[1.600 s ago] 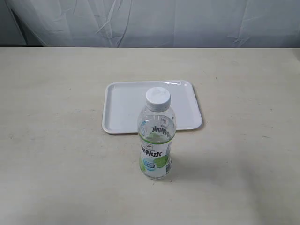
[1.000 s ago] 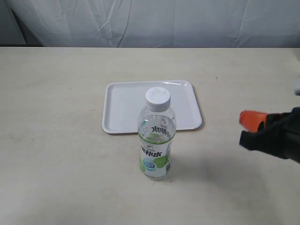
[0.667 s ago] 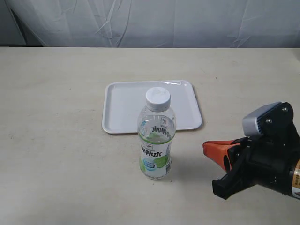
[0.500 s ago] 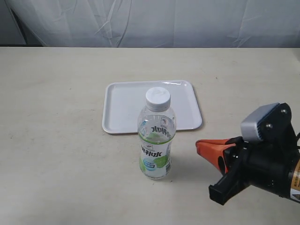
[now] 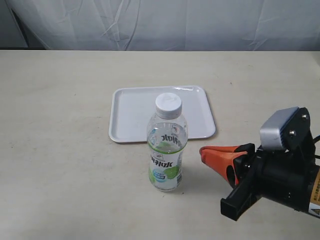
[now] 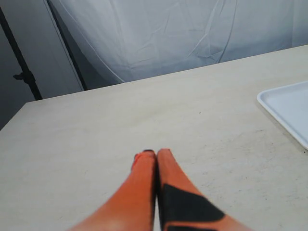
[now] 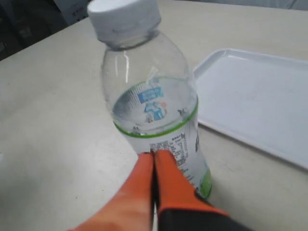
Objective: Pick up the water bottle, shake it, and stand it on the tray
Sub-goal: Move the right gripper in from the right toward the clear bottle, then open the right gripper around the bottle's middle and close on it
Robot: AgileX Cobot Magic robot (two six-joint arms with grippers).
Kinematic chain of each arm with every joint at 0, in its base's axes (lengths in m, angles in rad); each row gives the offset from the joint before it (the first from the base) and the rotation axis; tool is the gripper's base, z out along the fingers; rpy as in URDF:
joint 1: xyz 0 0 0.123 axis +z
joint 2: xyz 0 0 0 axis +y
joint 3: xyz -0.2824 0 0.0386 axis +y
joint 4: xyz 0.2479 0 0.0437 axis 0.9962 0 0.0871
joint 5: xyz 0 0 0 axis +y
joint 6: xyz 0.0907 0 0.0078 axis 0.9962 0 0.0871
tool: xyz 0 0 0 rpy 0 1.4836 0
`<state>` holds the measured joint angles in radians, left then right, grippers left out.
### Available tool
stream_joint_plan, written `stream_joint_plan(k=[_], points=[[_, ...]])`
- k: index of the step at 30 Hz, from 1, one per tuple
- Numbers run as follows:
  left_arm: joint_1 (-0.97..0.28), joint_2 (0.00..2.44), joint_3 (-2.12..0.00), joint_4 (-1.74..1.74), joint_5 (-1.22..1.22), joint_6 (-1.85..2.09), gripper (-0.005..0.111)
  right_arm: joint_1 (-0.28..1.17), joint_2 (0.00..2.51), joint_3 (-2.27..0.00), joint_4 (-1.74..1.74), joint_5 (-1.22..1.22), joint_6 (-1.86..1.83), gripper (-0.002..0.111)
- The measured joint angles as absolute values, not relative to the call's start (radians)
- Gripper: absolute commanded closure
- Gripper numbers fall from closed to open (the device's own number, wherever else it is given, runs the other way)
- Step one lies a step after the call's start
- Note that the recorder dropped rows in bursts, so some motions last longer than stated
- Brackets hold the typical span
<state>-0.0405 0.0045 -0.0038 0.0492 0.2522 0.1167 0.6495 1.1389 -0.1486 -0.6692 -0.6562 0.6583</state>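
The right gripper point(image 5: 204, 150) has its orange fingers pressed together, holding nothing. Its tips are near the bottle point(image 5: 167, 150), and the exterior view shows a gap between them. The left gripper point(image 6: 155, 154) is likewise closed and empty, over bare table point(image 6: 86, 125) beside the tray point(image 5: 135, 112). There is one bottle, upright on the table just off the tray's edge, one tray and two grippers.

The water bottle point(image 5: 166, 150) bears a label point(image 5: 165, 161) with dark lettering and fine print; none reads clearly.
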Motion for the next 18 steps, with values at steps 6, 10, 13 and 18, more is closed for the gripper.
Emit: stream_joint_plan(k=[6, 10, 13, 18], points=[[-0.041, 0.005, -0.004, 0.049, 0.252, 0.117, 0.106, 0.649, 1.185, -0.149, -0.665, -0.633, 0.675, 0.109], [-0.041, 0.005, -0.004, 0.049, 0.252, 0.117, 0.106, 0.649, 1.223, -0.149, -0.645, -0.664, 0.689, 0.104], [-0.041, 0.005, -0.004, 0.049, 0.252, 0.117, 0.106, 0.649, 1.243, -0.149, -0.628, -0.674, 0.697, 0.079], [-0.041, 0.005, -0.004, 0.049, 0.252, 0.117, 0.106, 0.649, 1.271, -0.149, -0.616, -0.689, 0.708, 0.022]])
